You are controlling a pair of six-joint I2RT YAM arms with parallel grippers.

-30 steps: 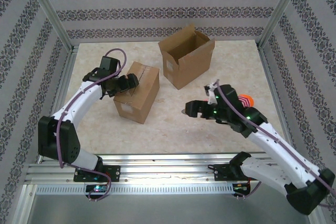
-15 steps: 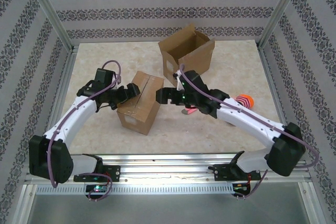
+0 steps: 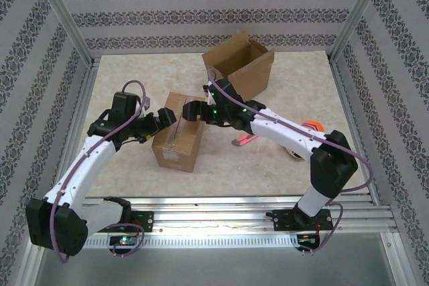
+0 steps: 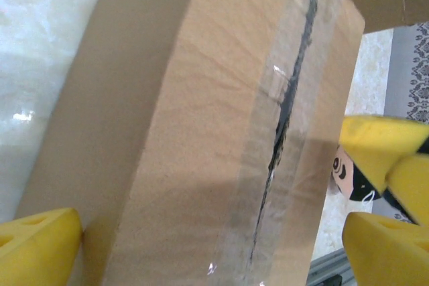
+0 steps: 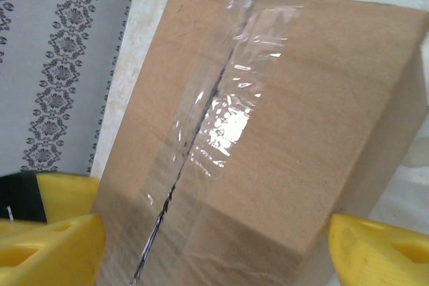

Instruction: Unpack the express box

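Observation:
The express box (image 3: 178, 136), brown cardboard, lies closed on the table, with clear tape over its top seam (image 4: 285, 108). My left gripper (image 3: 163, 120) is at the box's left end. It is open, and its yellow fingers (image 4: 37, 246) straddle the box top (image 4: 214, 249). My right gripper (image 3: 193, 110) reaches over from the far right end, also open. Its yellow fingers (image 5: 379, 252) stand on either side of the box (image 5: 214, 252). The tape shines along the seam (image 5: 221, 125). Neither pair of jaws visibly clamps the cardboard.
A second cardboard box (image 3: 240, 66) stands open at the back. A pink tool (image 3: 245, 140) lies right of the taped box, under my right arm. An orange-striped roll (image 3: 312, 126) lies further right. Patterned walls and metal posts ring the table.
My right arm swung from the right side across to the taped box and set its jaws over the far end. The left gripper slid along the box's left end, and the box shifted slightly.

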